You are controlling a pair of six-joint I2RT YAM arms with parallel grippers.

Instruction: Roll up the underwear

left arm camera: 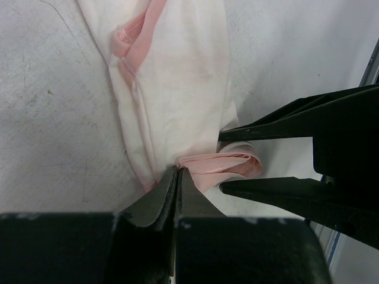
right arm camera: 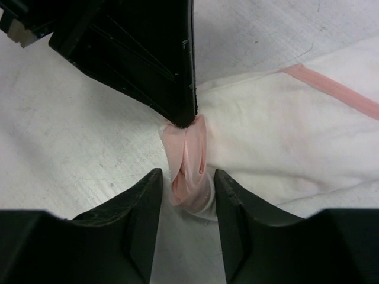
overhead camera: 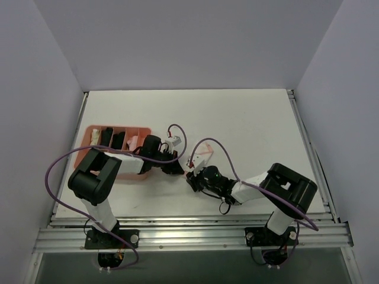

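The underwear (left arm camera: 177, 71) is a thin white garment with pink trim, lying flat on the pale table (overhead camera: 249, 124). In the top view the underwear (overhead camera: 201, 157) shows between the two arms. My left gripper (left arm camera: 177, 170) is shut, pinching the bunched pink trim at the garment's near end. My right gripper (right arm camera: 187, 173) is open, its fingers (right arm camera: 142, 198) straddling the same pink bunch (right arm camera: 189, 160) with a small gap on each side. Seen from above, the left gripper (overhead camera: 175, 168) and the right gripper (overhead camera: 191, 176) meet tip to tip.
A salmon-pink tray (overhead camera: 93, 131) stands at the table's left, holding black and pale rolled garments in its compartments. Purple cables (overhead camera: 207, 142) loop above both wrists. A metal rail (overhead camera: 189, 234) runs along the near edge, and grey walls close in on three sides.
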